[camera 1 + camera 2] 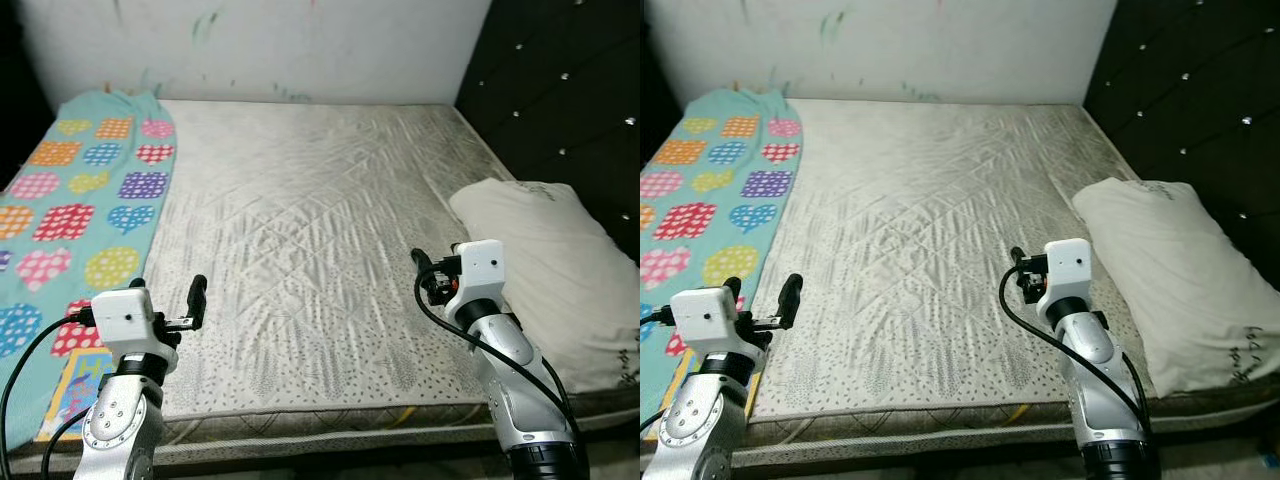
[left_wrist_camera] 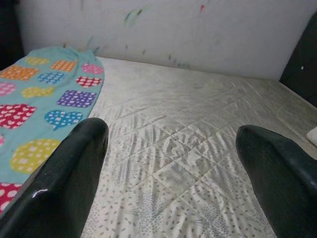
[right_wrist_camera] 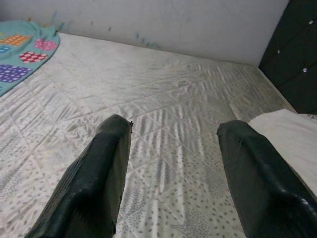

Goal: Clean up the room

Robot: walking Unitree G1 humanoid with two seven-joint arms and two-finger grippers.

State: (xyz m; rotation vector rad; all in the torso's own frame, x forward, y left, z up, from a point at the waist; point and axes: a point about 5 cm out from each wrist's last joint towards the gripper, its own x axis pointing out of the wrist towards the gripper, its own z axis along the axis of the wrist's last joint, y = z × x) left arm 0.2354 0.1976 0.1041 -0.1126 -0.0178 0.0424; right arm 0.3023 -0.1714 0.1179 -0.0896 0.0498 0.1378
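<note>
Hovering over the mattress (image 1: 300, 250), both tools (image 2: 171, 168) (image 3: 171, 171) gape empty; blanket (image 1: 80, 200) and pillow (image 1: 545, 260) run off-frame.

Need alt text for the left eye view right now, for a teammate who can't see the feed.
A bare quilted mattress fills the view, with a turquoise blanket patterned in bright hearts along its left side and a white pillow at the right by a dark tufted headboard. The left gripper and right gripper hover open over the near edge, holding nothing.

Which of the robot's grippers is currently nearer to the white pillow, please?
The right gripper is nearer, just beside the white pillow. The left gripper hovers across the mattress, by the heart-patterned blanket.
</note>
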